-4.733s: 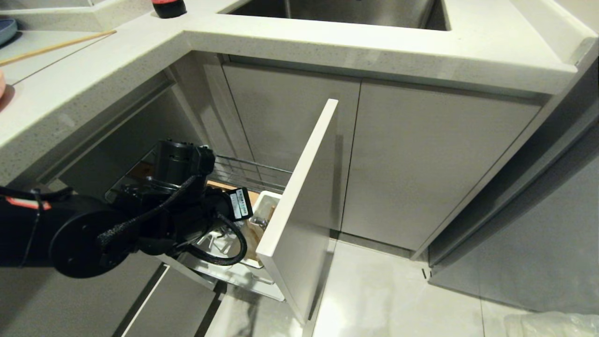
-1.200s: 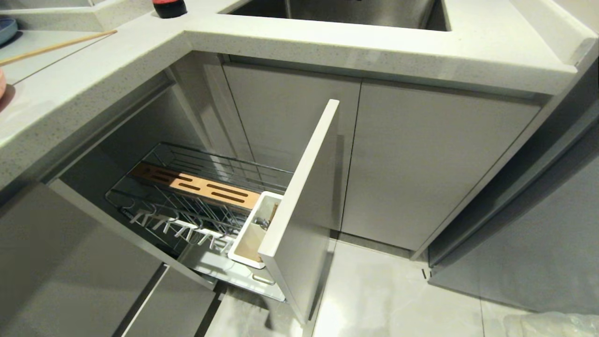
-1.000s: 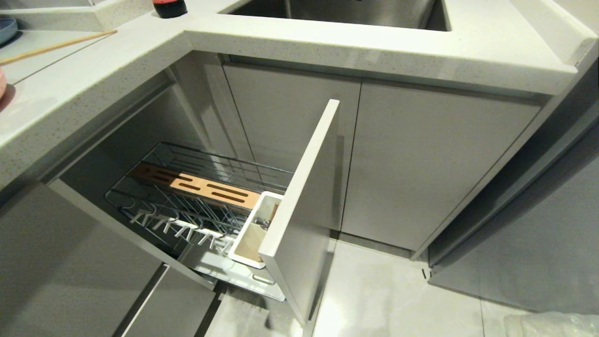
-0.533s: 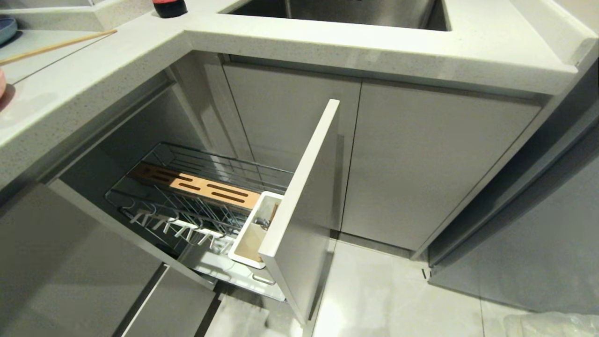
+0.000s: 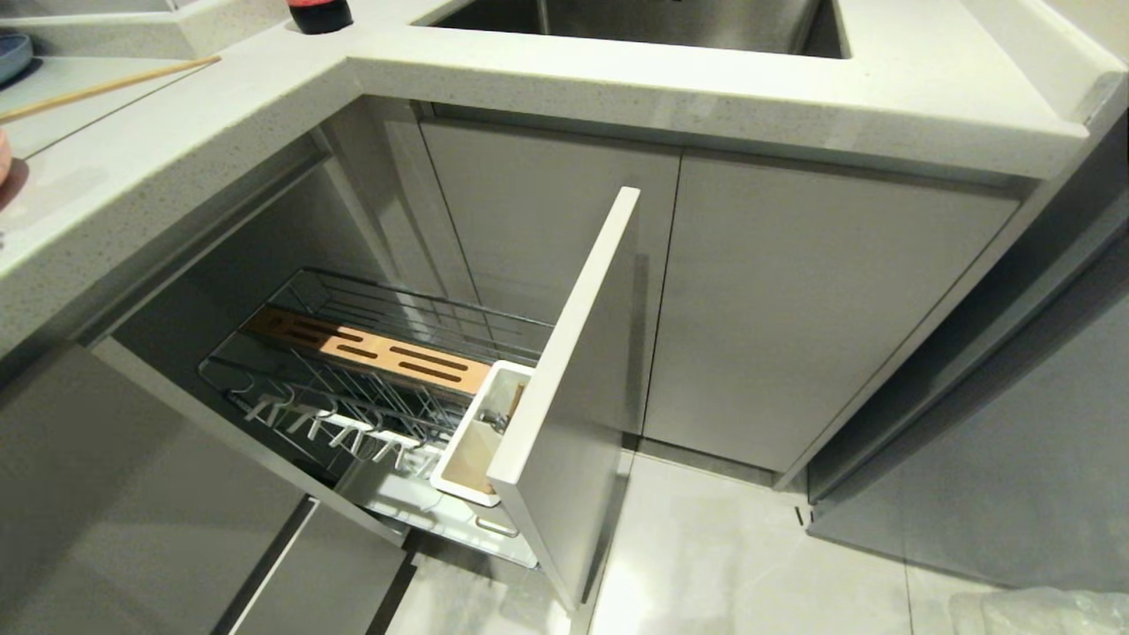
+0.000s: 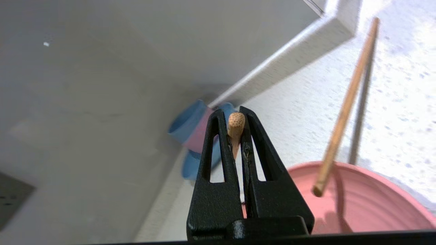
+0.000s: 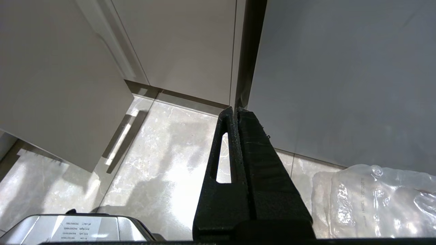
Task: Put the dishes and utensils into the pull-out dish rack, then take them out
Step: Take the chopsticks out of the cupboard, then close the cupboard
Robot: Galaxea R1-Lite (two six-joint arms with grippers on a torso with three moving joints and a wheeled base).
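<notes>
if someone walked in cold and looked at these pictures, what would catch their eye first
Most likely the pull-out dish rack, drawn out of the cabinet under the counter with its wooden strip and white utensil cup exposed and no dishes on its prongs. Next, the left tool, shut on a single chopstick above the counter. The other chopstick lies there, one end over the rim of the pink plate.

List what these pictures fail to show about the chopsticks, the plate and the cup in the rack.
- Held chopstick: left wrist view; the left gripper covers all but its end.
- Salmon-pink plate: cut off by the frame edge and gripper body.
- White utensil cup in the dish rack: head view; contents too small and shadowed to identify.
- Bowl: only partly in view.
</notes>
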